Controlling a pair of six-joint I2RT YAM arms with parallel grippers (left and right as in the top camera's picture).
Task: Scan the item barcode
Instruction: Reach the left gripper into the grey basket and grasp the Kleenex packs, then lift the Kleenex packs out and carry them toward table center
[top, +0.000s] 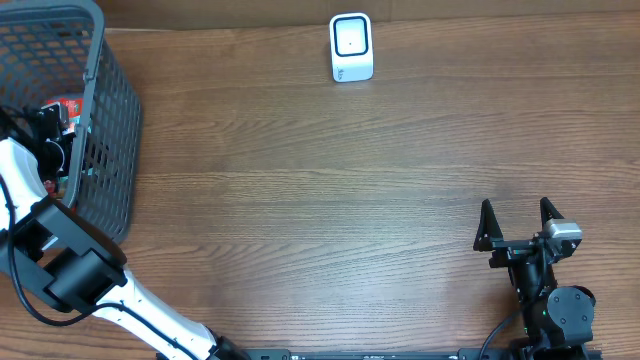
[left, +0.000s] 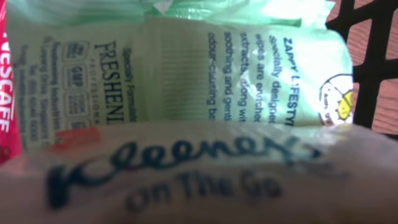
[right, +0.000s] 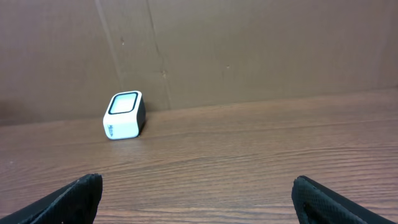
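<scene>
My left gripper (top: 52, 135) is down inside the dark mesh basket (top: 112, 110) at the table's left edge. Its fingers do not show in the left wrist view, so I cannot tell how the jaws stand. A Kleenex "On The Go" tissue pack (left: 186, 180) fills the bottom of that view, pressed close to the camera. Behind it lies a pale green wipes pack (left: 205, 68). The white barcode scanner (top: 351, 47) (right: 124, 115) stands at the table's far edge. My right gripper (top: 518, 222) (right: 199, 199) rests open at the front right with nothing between its fingers.
A red Nescafe packet (left: 5, 99) (top: 68, 105) lies in the basket beside the other items. A brown board wall (right: 249, 50) rises right behind the scanner. Bare wooden tabletop (top: 320, 200) stretches between the basket, the scanner and the right arm.
</scene>
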